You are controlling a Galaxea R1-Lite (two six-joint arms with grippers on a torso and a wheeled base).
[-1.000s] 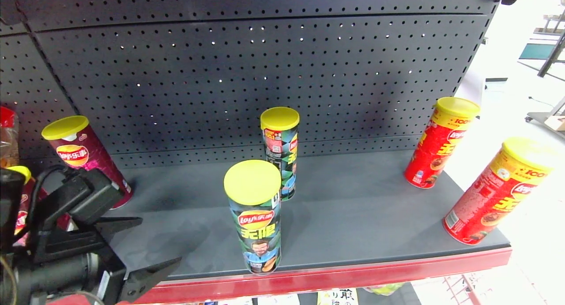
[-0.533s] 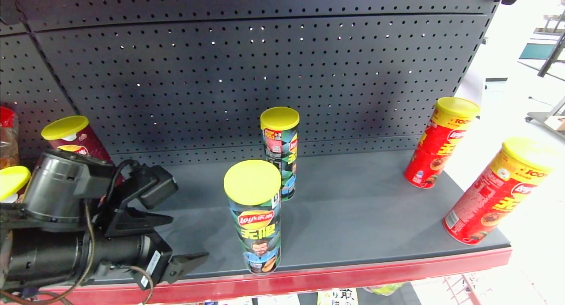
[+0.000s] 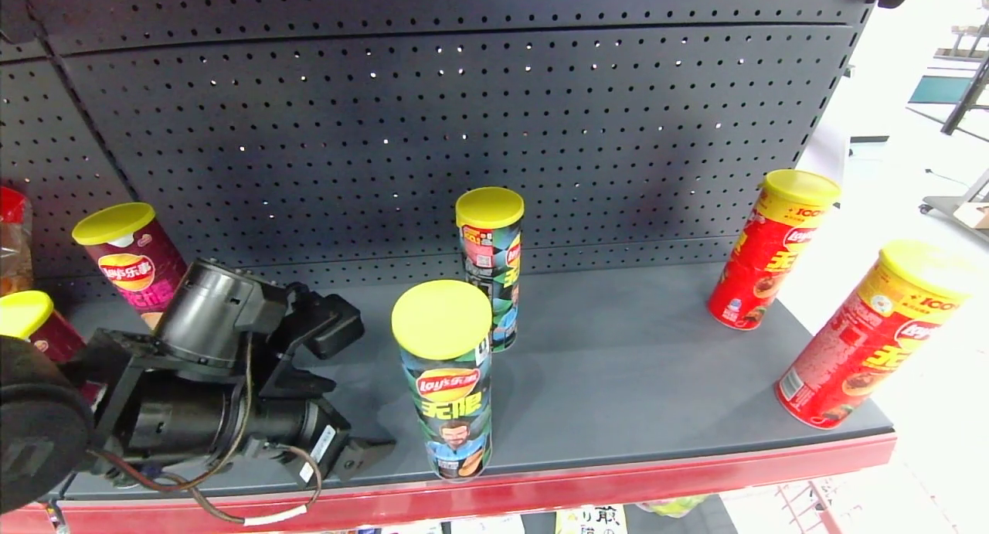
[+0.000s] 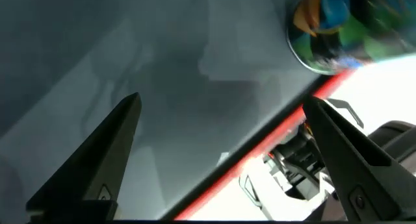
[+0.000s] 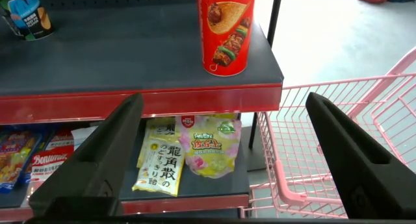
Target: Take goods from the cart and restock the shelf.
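Note:
My left gripper (image 3: 361, 415) lies low over the dark shelf board (image 3: 618, 372), open and empty, its fingers pointing at the front green-and-black chip can (image 3: 448, 379) just to its right. In the left wrist view the left gripper (image 4: 221, 113) spans bare shelf, with that can's base (image 4: 344, 29) beyond one fingertip. A second green-and-black can (image 3: 491, 263) stands behind. My right gripper (image 5: 224, 107) hangs open and empty in front of the shelf's red edge (image 5: 136, 100), below a red can (image 5: 225, 29) and beside the pink wire cart (image 5: 338, 152).
Two red cans (image 3: 773, 248) (image 3: 869, 333) stand at the shelf's right end. A maroon can (image 3: 135, 267) and another yellow-lidded one (image 3: 31, 318) stand at the left, behind my left arm. Snack bags (image 5: 188, 152) lie on the lower shelf. A perforated panel (image 3: 463, 132) backs the shelf.
My left arm has moved right and onto the shelf, bringing its open gripper close to the front green-and-black can. The cans have not moved.

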